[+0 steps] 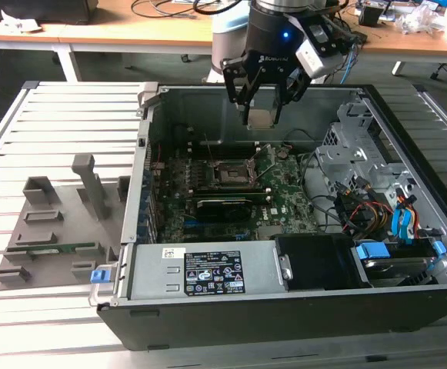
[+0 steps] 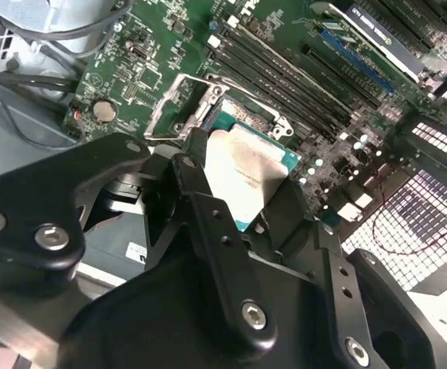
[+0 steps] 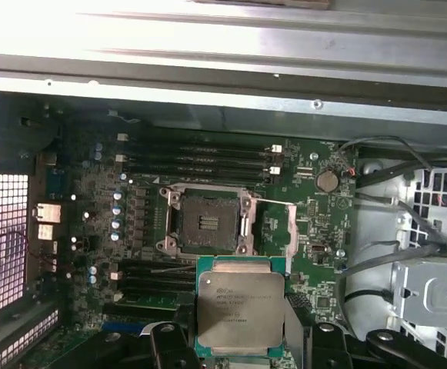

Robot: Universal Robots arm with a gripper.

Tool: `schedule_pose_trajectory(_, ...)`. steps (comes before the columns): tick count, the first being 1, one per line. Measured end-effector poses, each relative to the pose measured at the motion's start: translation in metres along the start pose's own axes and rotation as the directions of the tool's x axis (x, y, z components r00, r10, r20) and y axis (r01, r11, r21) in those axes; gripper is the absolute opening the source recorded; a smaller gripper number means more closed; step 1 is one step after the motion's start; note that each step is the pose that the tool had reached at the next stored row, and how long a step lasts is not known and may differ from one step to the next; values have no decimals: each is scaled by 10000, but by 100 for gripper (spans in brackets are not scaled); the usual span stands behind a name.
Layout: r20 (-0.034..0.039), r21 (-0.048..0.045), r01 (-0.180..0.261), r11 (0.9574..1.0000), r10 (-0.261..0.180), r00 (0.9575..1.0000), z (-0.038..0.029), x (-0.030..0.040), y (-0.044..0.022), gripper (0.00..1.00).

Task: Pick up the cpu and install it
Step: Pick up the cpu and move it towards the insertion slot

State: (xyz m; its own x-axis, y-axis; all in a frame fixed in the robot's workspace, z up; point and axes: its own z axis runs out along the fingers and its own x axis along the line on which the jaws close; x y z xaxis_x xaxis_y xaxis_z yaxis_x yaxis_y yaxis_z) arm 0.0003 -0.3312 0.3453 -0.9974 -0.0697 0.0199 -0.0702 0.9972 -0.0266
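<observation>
a big grey worktop (image 1: 61, 115) made of long slats holds an open black computer case (image 1: 300, 307). inside the case lies a green board (image 1: 208, 207) with many small parts on it. on the exterior view's left, just beside the case, sits a grey tray (image 1: 46, 223) with a long green memory stick (image 1: 54, 249) lying in it. the black hand (image 1: 261, 117) on the arm hangs over the far part of the case. its two fingers (image 2: 188, 184) are closed in on the cpu (image 1: 261, 119), one on each side, and they grip it by its edges. the cpu is up in the air above the board, with its silver top showing in both wrist views. the square socket (image 3: 206, 223) on the board has its metal frame flipped open. in the first wrist view the cpu shows just beside the socket, not in it.
</observation>
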Motion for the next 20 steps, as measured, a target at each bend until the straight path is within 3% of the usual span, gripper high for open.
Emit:
schedule_pose_trajectory(7,0,1,1,10000,-1,10000,127,37,6,55)
schedule_pose_trajectory(8,0,1,1,10000,-1,10000,167,37,7,55)
schedule_pose_trajectory(9,-1,3,0,10000,0,10000,261,36,9,55)
schedule_pose_trajectory(20,0,1,0,10000,0,10000,282,35,10,55)
